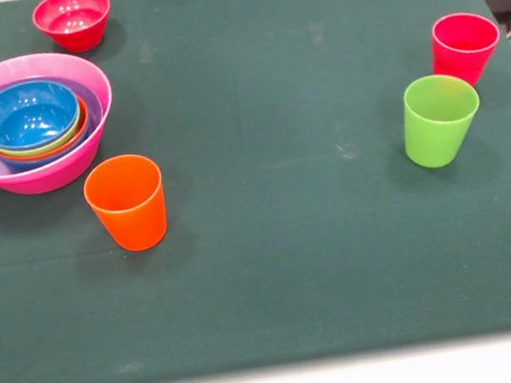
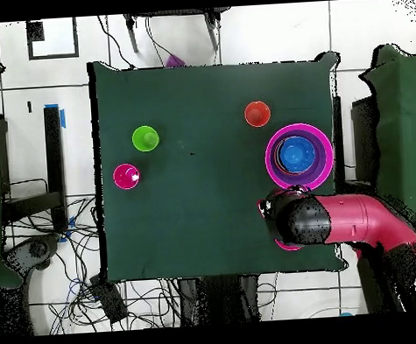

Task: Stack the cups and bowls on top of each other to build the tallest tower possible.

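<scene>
The tower (image 1: 32,128) stands at the table's left in the front view: a huge pink bowl holding purple, orange and lime green bowls with a blue bowl (image 1: 28,114) on top. A red-pink bowl (image 1: 72,19) sits alone behind it. The orange cup (image 1: 127,202) stands upright just in front of the tower. The lime green cup (image 1: 440,119) and the red-pink cup (image 1: 464,47) stand upright at the right. In the overhead view the arm's black end (image 2: 292,219) hangs over the red-pink bowl (image 2: 287,244), beside the tower (image 2: 299,156). The gripper under it is hidden.
The dark green cloth table (image 1: 301,242) has its near edge at the bottom of the front view. In the overhead view the red arm (image 2: 364,224) reaches in from the right, and cables lie on the floor around the table.
</scene>
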Motion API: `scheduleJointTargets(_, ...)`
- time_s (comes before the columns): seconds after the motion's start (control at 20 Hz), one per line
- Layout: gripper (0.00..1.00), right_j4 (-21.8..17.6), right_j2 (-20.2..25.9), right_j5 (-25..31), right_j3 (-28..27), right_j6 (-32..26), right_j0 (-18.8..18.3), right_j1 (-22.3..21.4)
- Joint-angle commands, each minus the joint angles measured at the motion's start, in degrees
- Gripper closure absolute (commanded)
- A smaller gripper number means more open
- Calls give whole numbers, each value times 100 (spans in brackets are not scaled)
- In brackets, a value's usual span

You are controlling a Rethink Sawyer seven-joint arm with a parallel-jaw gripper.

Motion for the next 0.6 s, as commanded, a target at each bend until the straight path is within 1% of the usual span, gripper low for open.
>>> scheduleJointTargets(0.05, 0, -609, -697, -597, 110, 1173, 461, 510)
scheduleJointTargets(0.25, 0, -526, -737, -504, 66, 962, 445, 553)
scheduleJointTargets(0.4, 0, -575, -821, -605, 21, 1034, 492, 641)
scheduleJointTargets(0.6, 0, -492, -780, -634, 51, 960, 433, 644)
